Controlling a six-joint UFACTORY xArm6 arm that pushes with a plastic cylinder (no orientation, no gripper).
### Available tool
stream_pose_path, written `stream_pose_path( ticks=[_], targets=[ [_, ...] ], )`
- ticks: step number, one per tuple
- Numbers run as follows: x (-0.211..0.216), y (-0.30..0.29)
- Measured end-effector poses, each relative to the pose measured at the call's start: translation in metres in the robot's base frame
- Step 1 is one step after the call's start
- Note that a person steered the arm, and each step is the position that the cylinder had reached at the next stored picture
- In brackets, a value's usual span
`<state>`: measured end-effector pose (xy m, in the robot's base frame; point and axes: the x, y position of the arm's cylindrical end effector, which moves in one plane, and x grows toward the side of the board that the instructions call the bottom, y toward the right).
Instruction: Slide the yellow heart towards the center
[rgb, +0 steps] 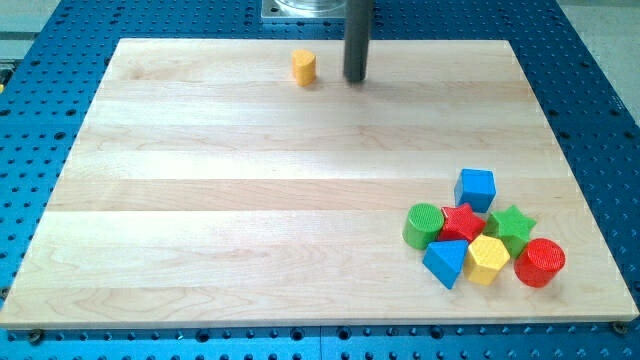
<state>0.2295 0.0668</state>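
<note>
A pale wooden tabletop (250, 200) lies on a blue perforated base (40, 110), and most of its surface is bare. Near the view's top edge, a little left of the middle, stands the yellow heart (304, 67), a small yellow block whose heart outline is hard to make out from this angle. Just to its right, near but not touching it, the dark rod (356, 35) comes straight down from the view's top, and my tip (355, 79) rests on the wood at about the same height in the view as the block's base. The arm carries no end effector that could open or close; it ends only in this plain rod, so nothing is being grasped. The other blocks sit packed together in the view's lower right corner, well apart from the heart and the tip. At the top of that cluster is a blue cube (475, 187). Below it lie a green cylinder (423, 224), a red star (461, 222) and a green star (512, 226), side by side from left to right. The lowest row holds a blue triangular block (445, 263), a yellow hexagonal block (487, 259) and a red cylinder (540, 262).
</note>
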Motion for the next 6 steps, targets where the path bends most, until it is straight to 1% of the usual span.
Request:
stream_pose_path(
  ticks=[1, 2, 3, 4, 5, 6],
  targets=[
    [-0.031, -0.062],
    [0.050, -0.066],
    [0.105, -0.033],
    [0.038, -0.077],
    [0.109, -0.113],
    [0.162, -0.013]
  ],
)
